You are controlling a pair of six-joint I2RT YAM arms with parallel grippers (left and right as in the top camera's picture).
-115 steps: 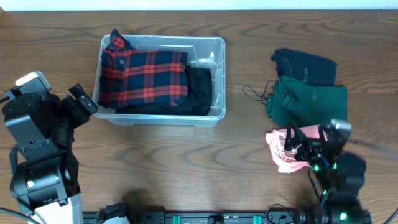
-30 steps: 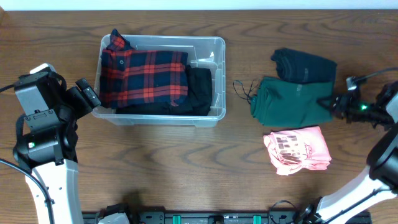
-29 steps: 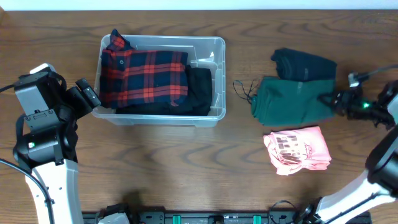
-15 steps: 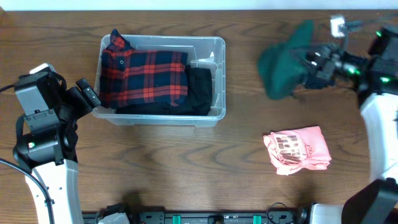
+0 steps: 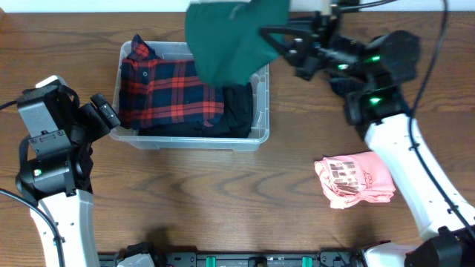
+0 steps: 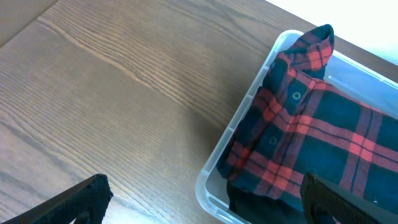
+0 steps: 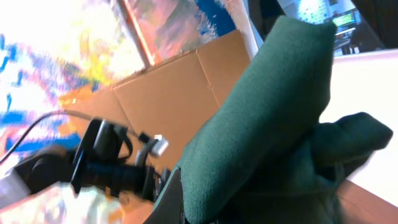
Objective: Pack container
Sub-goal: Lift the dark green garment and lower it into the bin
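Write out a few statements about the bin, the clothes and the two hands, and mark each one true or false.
1. The right hand holds the green garment in the air above the container. True.
2. The pink shirt lies inside the container. False: it lies on the table, to the right of the container.
3. A red and black plaid shirt lies in the container. True.
4. The left hand is shut on the plaid shirt. False: it is open beside the container's left wall and holds nothing.
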